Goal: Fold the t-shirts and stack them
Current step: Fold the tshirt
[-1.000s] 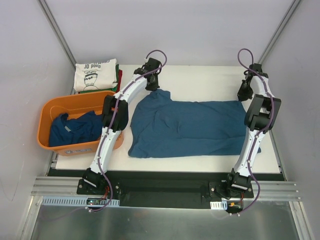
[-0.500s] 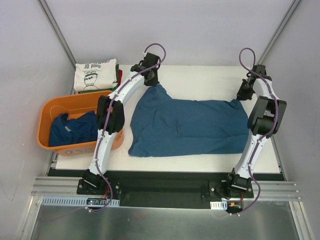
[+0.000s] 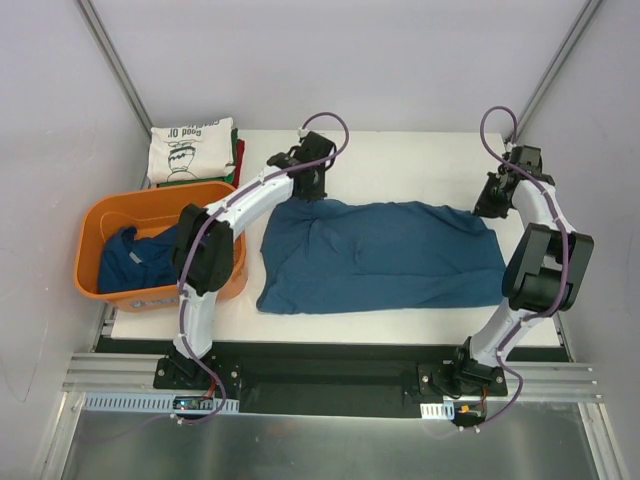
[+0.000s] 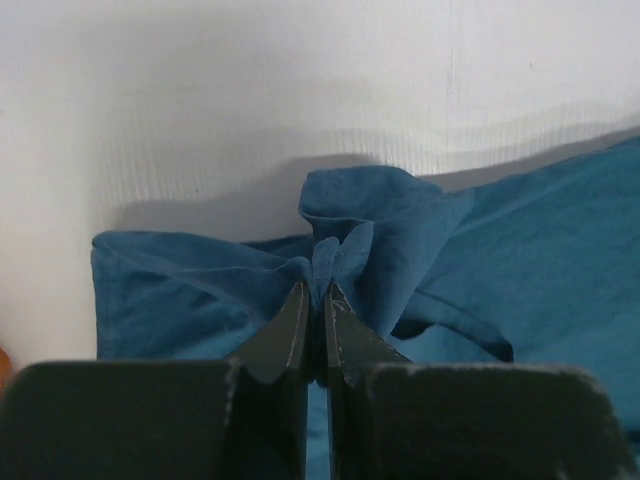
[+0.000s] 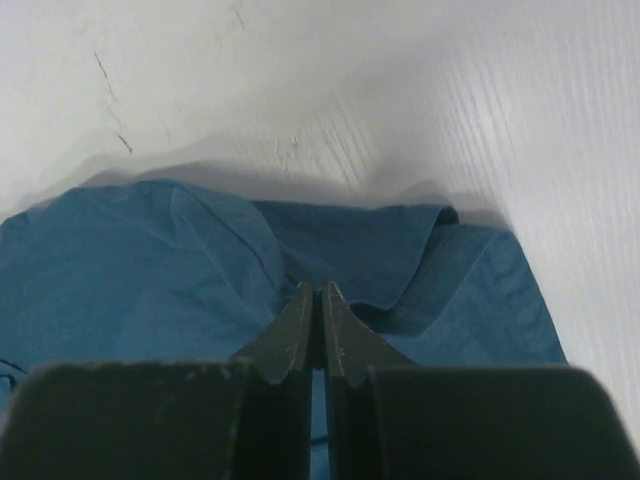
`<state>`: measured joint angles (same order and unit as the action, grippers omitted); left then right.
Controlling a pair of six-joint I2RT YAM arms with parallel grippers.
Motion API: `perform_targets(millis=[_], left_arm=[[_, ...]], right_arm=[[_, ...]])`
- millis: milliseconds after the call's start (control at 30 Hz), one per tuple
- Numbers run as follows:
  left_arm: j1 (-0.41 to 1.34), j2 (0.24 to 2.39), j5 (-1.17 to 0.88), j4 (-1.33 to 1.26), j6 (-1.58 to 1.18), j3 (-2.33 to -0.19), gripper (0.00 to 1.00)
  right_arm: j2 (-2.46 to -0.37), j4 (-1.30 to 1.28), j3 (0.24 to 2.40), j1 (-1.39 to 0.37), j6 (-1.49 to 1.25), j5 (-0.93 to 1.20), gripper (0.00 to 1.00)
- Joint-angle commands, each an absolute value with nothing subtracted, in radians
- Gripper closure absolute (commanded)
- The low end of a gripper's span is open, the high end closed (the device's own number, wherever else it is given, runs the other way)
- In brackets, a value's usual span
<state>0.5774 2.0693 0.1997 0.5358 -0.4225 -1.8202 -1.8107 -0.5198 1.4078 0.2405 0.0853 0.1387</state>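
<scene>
While pinching t-shirt (image 3: pixel 390 255), left gripper (image 4: pixel 318 291), right gripper (image 5: pixel 314 291)

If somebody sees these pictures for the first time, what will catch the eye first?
A large dark blue cloth t-shirt lies spread across the middle of the white table, its two far corners pinched by the left gripper and the right gripper. At the left stands an orange plastic tub holding another dark blue shirt.

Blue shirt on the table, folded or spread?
Spread. The blue shirt lies wide and wrinkled across the table, not in a compact fold. The left tool and right tool each pinch a bunch at its far edge.
</scene>
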Motion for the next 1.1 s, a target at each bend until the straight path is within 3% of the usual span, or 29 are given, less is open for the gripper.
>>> perform_targets(millis=[0, 333, 1067], left_arm=[[0.604, 1.885, 0.275, 0.483, -0.480, -1.662, 1.00], [0.666, 1.657, 0.301, 0.420, -0.537, -1.353, 1.00], [0.730, 1.476, 0.268, 0.394, -0.638, -1.094, 1.00]], right_arm=[[-1.692, -0.517, 1.347, 0.244, 0.084, 0.108, 0.99], [-1.595, -0.580, 1.282, 0.278, 0.092, 0.006, 0.99], [-1.601, -0.641, 1.230, 0.367, 0.092, -0.052, 0.99]])
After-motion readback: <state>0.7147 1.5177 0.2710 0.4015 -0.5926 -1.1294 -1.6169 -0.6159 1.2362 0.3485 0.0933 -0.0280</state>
